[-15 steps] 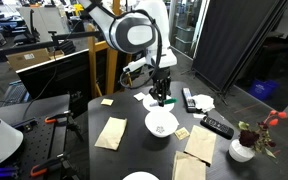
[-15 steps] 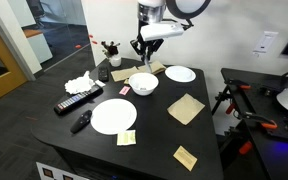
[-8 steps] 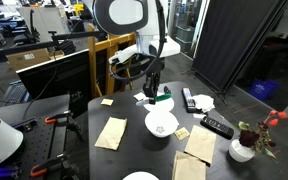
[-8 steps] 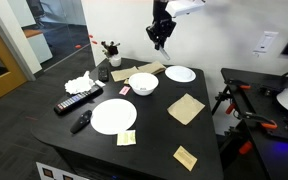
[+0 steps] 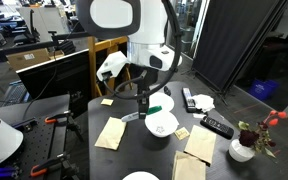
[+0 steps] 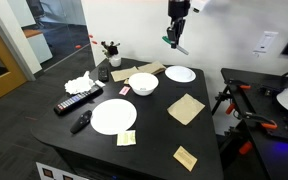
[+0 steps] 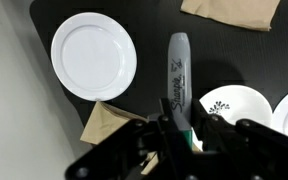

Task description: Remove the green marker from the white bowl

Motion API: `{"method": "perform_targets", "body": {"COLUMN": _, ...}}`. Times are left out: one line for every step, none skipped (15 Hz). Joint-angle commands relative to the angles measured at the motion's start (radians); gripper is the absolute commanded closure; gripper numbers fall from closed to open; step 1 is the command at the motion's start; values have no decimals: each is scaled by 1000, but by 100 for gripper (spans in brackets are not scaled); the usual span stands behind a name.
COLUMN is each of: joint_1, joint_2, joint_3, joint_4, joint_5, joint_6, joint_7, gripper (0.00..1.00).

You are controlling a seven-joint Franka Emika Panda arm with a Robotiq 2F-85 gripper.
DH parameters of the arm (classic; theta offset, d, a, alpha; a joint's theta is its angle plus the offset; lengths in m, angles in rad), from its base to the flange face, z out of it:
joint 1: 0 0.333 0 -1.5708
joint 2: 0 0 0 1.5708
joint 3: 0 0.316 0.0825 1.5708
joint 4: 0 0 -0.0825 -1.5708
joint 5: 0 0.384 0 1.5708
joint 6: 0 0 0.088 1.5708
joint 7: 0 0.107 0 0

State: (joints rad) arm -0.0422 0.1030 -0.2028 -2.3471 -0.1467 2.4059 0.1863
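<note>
My gripper is shut on the green marker and holds it in the air, above and beside the white bowl. In the other exterior view the gripper with the marker is high over the table, well above the bowl. In the wrist view the marker sticks out from between the fingers; its grey body reads "Sharpie" and its green part sits at the jaws. The bowl lies below, with a dark leaf pattern inside and no marker in it.
Flat white plates and brown napkins lie on the black table. Black remotes, a crumpled tissue and a white vase with red flowers stand around.
The gripper has lifted the marker higher, risen well above the table and moved sideways away from the bowl.
</note>
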Motion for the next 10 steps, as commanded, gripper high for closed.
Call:
{"method": "perform_targets", "body": {"joint_1": -39, "joint_2": -13, "joint_3": 27, "joint_4": -44, "joint_5": -24, "joint_6": 30, "joint_7": -167, "gripper": 94}}
{"method": "perform_targets", "body": {"joint_1": -42, "joint_2": -7, "joint_3": 28, "joint_4": -48, "joint_5": -31, "joint_6": 34, "joint_7": -201, "gripper": 94}}
{"method": "perform_targets", "body": {"joint_1": -46, "joint_2": -5, "joint_3": 31, "joint_4": -56, "joint_5": -29, "joint_6": 41, "joint_7": -244, "gripper": 94}}
{"method": "perform_targets", "body": {"joint_1": -52, "joint_2": 0, "joint_3": 33, "joint_4": -61, "joint_5": -16, "joint_6": 49, "joint_7": -286, "gripper": 94}}
{"method": "perform_targets", "body": {"joint_1": -44, "joint_2": 4, "joint_3": 32, "joint_4": -37, "joint_5": -13, "joint_6": 13, "joint_7": -220, "gripper": 76}}
{"method": "perform_targets", "body": {"joint_1": -46, "joint_2": 6, "joint_3": 33, "joint_4": -42, "joint_5": -13, "joint_6": 17, "joint_7": -243, "gripper": 76}}
{"method": "perform_targets", "body": {"joint_1": -48, "joint_2": 8, "joint_3": 34, "joint_4": -45, "joint_5": -13, "joint_6": 20, "joint_7": -257, "gripper": 76}}
{"method": "perform_targets", "body": {"joint_1": -49, "joint_2": 10, "joint_3": 34, "joint_4": -46, "joint_5": -13, "joint_6": 21, "joint_7": -260, "gripper": 76}}
{"method": "perform_targets", "body": {"joint_1": -49, "joint_2": 10, "joint_3": 34, "joint_4": -46, "joint_5": -13, "joint_6": 21, "joint_7": -261, "gripper": 76}}
{"method": "perform_targets", "body": {"joint_1": -49, "joint_2": 10, "joint_3": 34, "joint_4": -46, "joint_5": -13, "joint_6": 21, "joint_7": -261, "gripper": 76}}
